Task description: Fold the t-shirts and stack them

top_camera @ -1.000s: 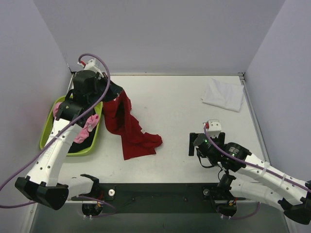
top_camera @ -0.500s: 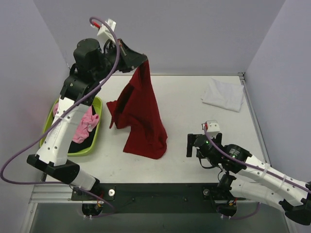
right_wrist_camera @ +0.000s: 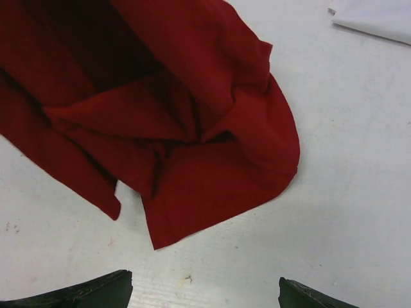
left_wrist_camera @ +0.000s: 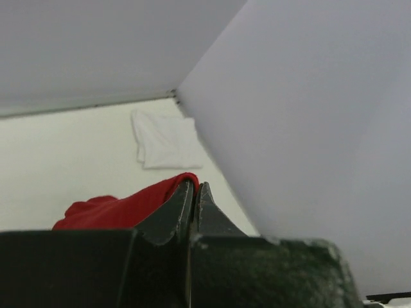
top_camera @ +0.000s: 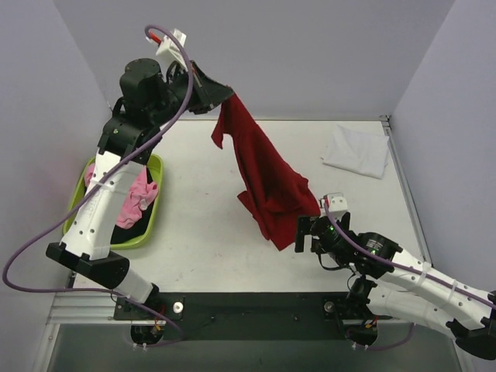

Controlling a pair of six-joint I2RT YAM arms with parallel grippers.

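The deep red t-shirt (top_camera: 263,174) hangs from my left gripper (top_camera: 226,96), which is raised high near the back wall and shut on the cloth's edge (left_wrist_camera: 168,191). The shirt's lower end drags on the table just ahead of my right gripper (top_camera: 308,232), which stands open and low with nothing between its fingers; its wrist view shows the crumpled red hem (right_wrist_camera: 192,147) just beyond the fingertips (right_wrist_camera: 96,294). A folded white t-shirt (top_camera: 356,151) lies at the back right. A pink t-shirt (top_camera: 139,195) and a black one (top_camera: 133,226) sit in the tub.
A lime-green plastic tub (top_camera: 155,213) stands at the left edge of the table. Grey walls close in the back and both sides. A dark rail (top_camera: 256,306) runs along the near edge between the arm bases.
My left gripper has risen from the tub to high at the back, lifting the red t-shirt off the table; the hanging cloth has swung right toward the right gripper. The right arm has barely moved.
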